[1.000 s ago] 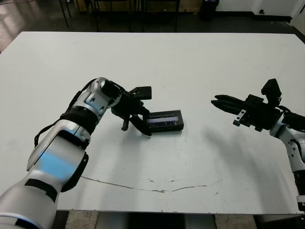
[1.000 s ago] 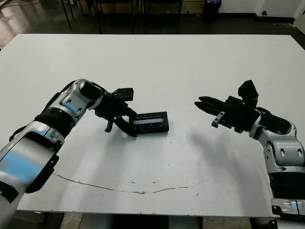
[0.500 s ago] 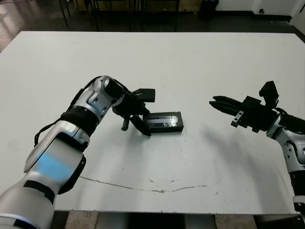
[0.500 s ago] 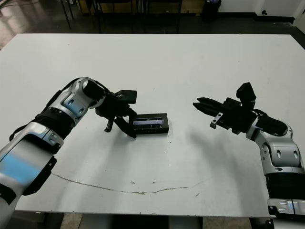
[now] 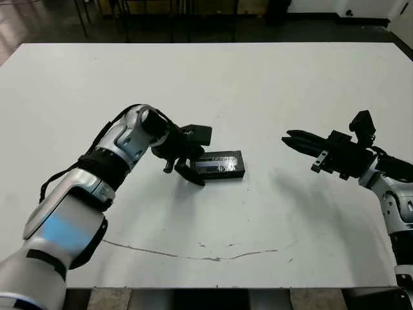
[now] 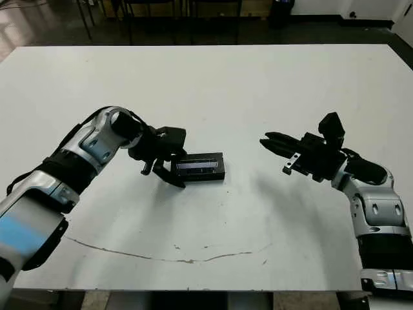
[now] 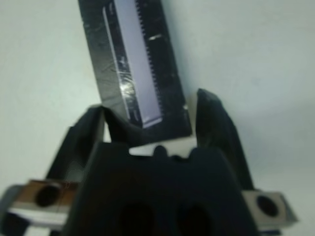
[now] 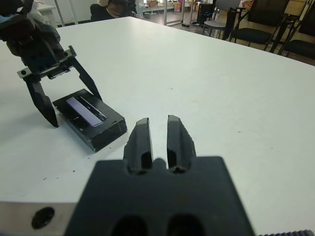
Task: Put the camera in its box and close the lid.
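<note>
Closed box lying flat near the middle of the white table, its black lid seated on top with the glossy greyish strip facing up; the camera itself is not visible. The left gripper stands at the box's left end with its two black fingers spread apart, one on either side of that end, neither clearly pressing on it. The right gripper hovers above the table well apart from the box on its right, pointing toward it, its fingers close together with only a thin gap and holding nothing.
</note>
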Robot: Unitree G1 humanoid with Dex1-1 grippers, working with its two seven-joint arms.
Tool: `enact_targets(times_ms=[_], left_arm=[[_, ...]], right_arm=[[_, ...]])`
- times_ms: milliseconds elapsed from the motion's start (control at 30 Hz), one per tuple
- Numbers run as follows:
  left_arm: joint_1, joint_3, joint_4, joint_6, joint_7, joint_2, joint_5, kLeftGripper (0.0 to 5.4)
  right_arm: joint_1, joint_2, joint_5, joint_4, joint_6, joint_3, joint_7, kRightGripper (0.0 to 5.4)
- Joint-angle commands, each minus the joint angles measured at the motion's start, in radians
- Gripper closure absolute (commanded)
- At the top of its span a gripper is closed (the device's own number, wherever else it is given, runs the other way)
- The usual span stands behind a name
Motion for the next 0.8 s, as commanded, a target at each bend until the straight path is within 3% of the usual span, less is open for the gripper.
enact_targets(times_ms=[33,167,267,500,600,800], left_arm=[[0.098,0.003,0.006,-0.032,-0.008,0.095,0.013,1.71],[0.155,0.058,-0.086,-0.104,0.016,0.205,-0.015,0.81],[0.202,0.104,-0.187,-0.037,0.021,0.278,-0.035,0.13],[0.292,0.260,-0.354,0.103,0.110,0.347,-0.133,0.01],[0.372,0.384,-0.442,0.180,0.284,0.285,-0.213,0.38],[0.516,0.514,-0.584,0.169,0.568,0.085,-0.365,1.78]], right_arm=[[0.001,0.007,-0.003,0.020,-0.006,0.004,0.004,5.40],[0.001,0.009,-0.016,0.022,-0.029,0.010,-0.003,5.40],[-0.004,0.010,-0.014,0.031,-0.025,0.013,-0.001,5.40],[-0.021,0.017,-0.014,0.047,-0.021,0.016,0.001,5.40],[-0.022,0.021,-0.013,0.047,-0.019,0.014,-0.002,5.40],[-0.014,0.038,-0.007,0.048,-0.039,-0.001,-0.012,5.40]])
